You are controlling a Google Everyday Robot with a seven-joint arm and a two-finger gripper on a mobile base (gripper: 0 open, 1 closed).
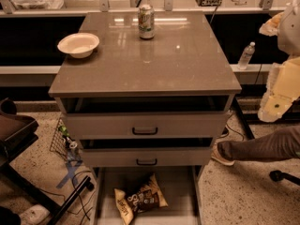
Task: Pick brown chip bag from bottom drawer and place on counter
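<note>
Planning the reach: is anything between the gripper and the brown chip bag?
Yes. A person's leg stretches between the gripper, at the right edge, and the bottom drawer. The brown chip bag lies uncovered in it, just in front of the middle drawer.

Brown chip bag (140, 201), dark and crinkly with tan edges and white lettering: lies flat, askew, on the pale floor of the open bottom drawer (180, 191), well below and left of the claw (272, 27) at the right edge. Glossy grey-brown tabletop (187, 64): left of claw.
</note>
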